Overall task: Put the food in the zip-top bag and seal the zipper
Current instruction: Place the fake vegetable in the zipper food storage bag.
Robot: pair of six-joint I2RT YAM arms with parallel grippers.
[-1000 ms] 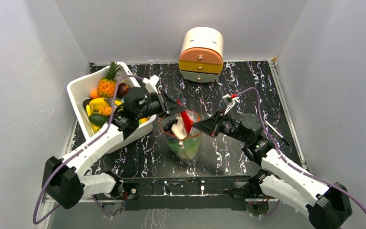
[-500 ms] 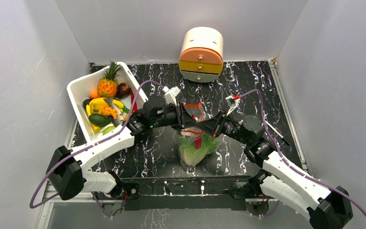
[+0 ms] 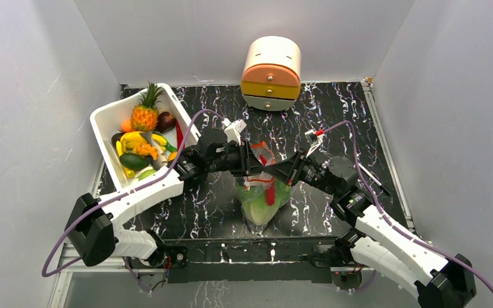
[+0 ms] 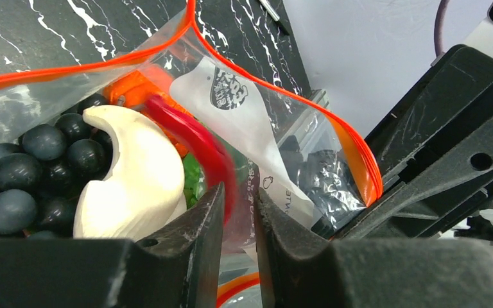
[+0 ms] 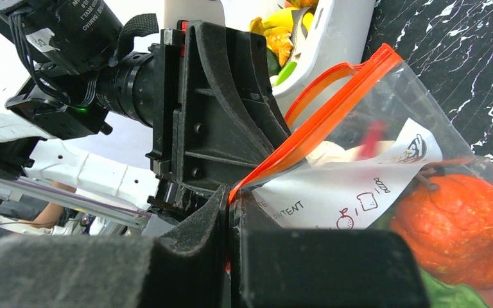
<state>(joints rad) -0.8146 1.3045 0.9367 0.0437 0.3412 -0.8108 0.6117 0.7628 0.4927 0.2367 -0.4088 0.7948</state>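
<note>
I see the bag's [image 3: 260, 200] mouth crowded, left gripper [image 3: 255, 165] in it and right gripper [image 3: 272, 170] on its rim, with the tub [image 3: 101, 118] walling the left, the drawer unit [image 3: 271, 64] at the back, and bare table [image 3: 337, 122] passable on the right.

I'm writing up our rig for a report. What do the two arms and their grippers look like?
Both the left arm and the right arm have white shells between chunky black joint housings. A purple cable loops along each. The left gripper and right gripper have matte black, wedge-shaped fingers; a green light glows on the left wrist.
</note>
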